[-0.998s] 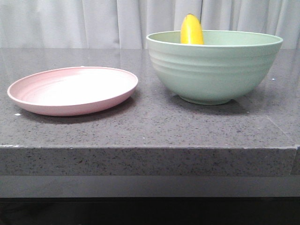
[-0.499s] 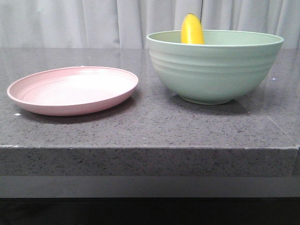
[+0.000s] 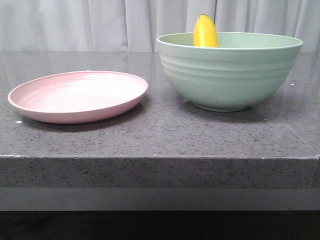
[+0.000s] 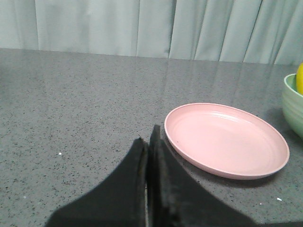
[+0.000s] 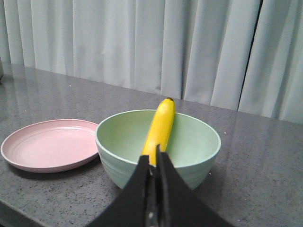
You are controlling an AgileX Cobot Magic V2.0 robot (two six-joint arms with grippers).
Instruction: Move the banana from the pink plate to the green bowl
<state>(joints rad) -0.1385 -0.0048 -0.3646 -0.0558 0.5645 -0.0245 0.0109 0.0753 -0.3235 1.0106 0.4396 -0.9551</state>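
Observation:
The banana stands inside the green bowl, leaning on the far rim with its end poking above it. In the right wrist view the banana lies in the bowl, dark tip up. The pink plate sits bare to the left of the bowl; it also shows in the left wrist view. My left gripper is shut and empty, just beside the plate's rim. My right gripper is shut and empty, back from the bowl. Neither gripper shows in the front view.
A dark speckled stone counter holds both dishes; its front edge runs across the front view. Pale curtains hang behind the counter. The bowl's edge shows in the left wrist view.

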